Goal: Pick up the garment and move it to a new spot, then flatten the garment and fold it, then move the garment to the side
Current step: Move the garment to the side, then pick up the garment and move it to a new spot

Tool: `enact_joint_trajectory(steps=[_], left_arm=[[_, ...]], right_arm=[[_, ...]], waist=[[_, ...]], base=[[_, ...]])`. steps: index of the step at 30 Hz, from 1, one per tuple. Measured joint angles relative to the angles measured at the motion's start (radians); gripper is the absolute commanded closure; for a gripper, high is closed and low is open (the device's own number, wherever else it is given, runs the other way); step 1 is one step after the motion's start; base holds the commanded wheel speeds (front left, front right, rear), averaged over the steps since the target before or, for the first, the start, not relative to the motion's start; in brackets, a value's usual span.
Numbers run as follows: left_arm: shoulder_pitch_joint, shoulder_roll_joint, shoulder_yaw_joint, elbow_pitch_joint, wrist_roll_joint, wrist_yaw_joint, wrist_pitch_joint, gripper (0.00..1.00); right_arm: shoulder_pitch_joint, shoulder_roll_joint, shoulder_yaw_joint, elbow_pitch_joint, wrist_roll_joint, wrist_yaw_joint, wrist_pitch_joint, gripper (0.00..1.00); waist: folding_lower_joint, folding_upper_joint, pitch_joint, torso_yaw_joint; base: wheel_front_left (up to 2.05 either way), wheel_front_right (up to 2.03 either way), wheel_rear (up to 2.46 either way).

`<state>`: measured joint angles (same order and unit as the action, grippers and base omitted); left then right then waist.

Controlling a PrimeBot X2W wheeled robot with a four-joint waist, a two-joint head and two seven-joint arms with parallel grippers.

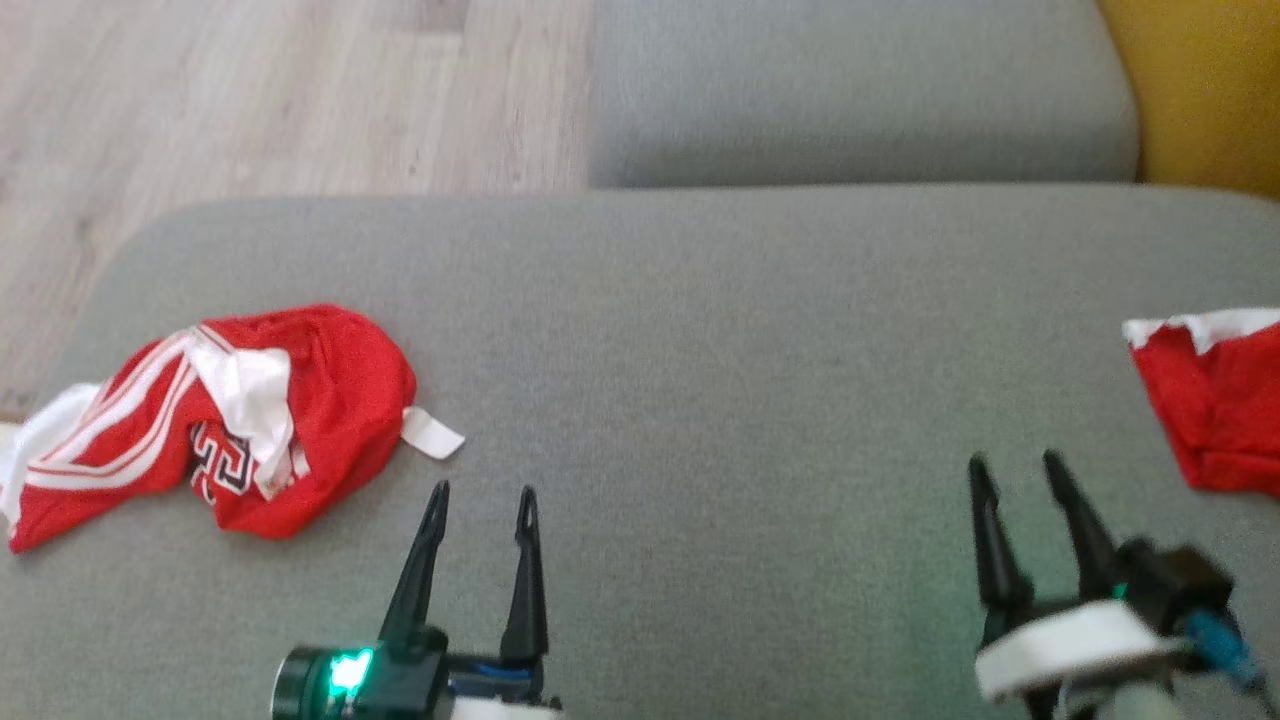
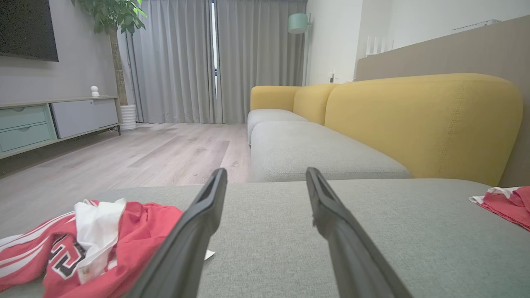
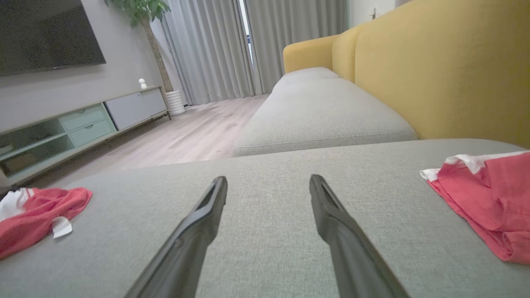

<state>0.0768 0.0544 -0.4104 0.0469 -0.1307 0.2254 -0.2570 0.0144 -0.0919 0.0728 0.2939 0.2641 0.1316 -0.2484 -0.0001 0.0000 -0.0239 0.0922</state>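
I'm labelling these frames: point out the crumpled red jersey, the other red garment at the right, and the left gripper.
crumpled red jersey [image 1: 345, 385], head view, on its red bulge.
other red garment [image 1: 1225, 410], head view, red cloth below the white trim.
left gripper [image 1: 483, 490], head view, midway between its fingertips.

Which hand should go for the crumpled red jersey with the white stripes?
Left. The left hand sits open right beside the crumpled jersey. The right hand is far across the grey cushion, nearer the other red garment.
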Motion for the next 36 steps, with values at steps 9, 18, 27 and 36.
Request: enact_joint_trajectory(steps=[9, 18, 27, 36], left_arm=[[0.101, 0.001, 0.026, -0.053, 0.043, -0.014, 0.0, 0.0], [0.135, 0.001, 0.052, -0.047, 0.053, -0.033, 0.0, 0.0], [0.135, 0.001, 0.054, -0.036, 0.053, -0.033, 0.0, 0.0], [0.134, 0.001, 0.053, -0.023, 0.053, -0.032, 0.0, 0.0]], right_arm=[[0.211, 0.046, -0.03, -0.077, -0.103, 0.0, -0.002, 0.0], [0.225, 0.048, -0.013, -0.091, -0.084, 0.0, -0.002, 0.0], [0.225, 0.048, -0.015, -0.09, -0.079, 0.0, -0.002, 0.0], [0.225, 0.048, -0.019, -0.09, -0.079, 0.0, -0.002, 0.0]], waist=[[0.0, 0.0, -0.066, -0.007], [0.0001, 0.0, -0.09, -0.016], [0.0002, 0.0, -0.085, -0.019], [0.0002, 0.0, -0.082, -0.01]], base=[[0.0, 0.0, 0.0], [0.0, 0.0, 0.0], [0.0, 0.0, 0.0], [0.0, 0.0, 0.0]])
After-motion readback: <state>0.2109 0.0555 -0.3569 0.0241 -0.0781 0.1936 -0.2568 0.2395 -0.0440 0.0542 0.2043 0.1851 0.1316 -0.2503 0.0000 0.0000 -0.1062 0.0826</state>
